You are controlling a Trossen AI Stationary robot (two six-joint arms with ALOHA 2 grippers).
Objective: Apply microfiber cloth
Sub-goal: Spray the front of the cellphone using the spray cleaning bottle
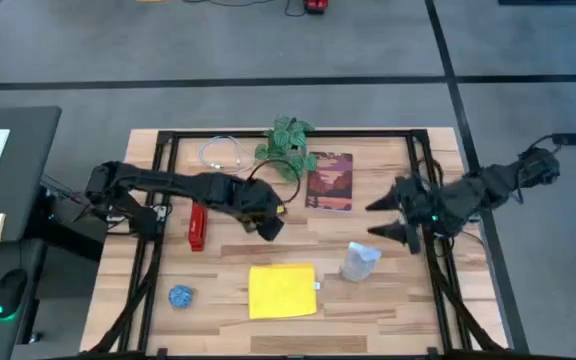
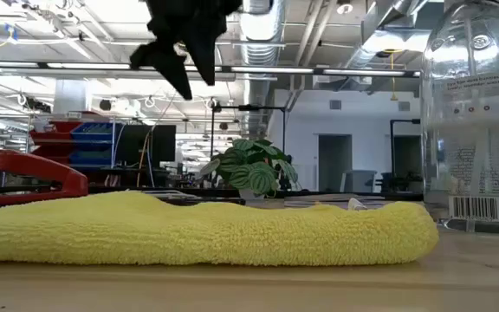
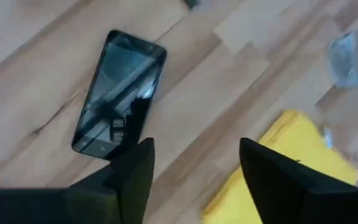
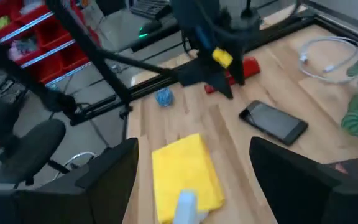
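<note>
High view: microfiber cloth (image 1: 283,290) flat at table's front centre, left gripper (image 1: 268,226) nearer, above and behind it, right gripper (image 1: 398,218) farther off | Left wrist: fingers parted, empty, smartphone (image 3: 119,93) ahead | Right wrist: fingers wide apart, empty

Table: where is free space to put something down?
Bare wood lies between the yellow cloth and the red stapler, and right of the clear bottle. The back is crowded: plant, book, white cable.
</note>
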